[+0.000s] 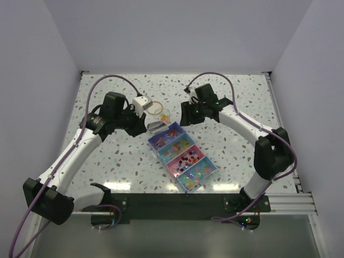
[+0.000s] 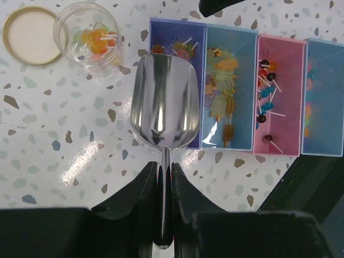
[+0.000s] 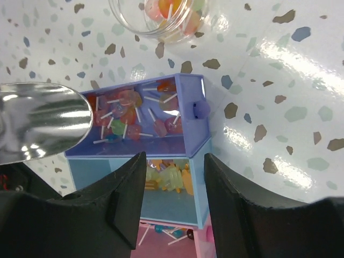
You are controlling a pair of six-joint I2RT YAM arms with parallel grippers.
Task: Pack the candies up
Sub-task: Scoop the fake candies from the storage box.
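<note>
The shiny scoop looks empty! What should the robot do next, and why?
Probably dip the scoop, which the left claw grips by its handle, into the purple compartment beneath it. The scoop is empty, candies lie there, and the open jar holds only a few.

Small bright candies (image 2: 223,70) loose in box compartments (image 2: 328,107), some in jar (image 2: 72,19)
</note>
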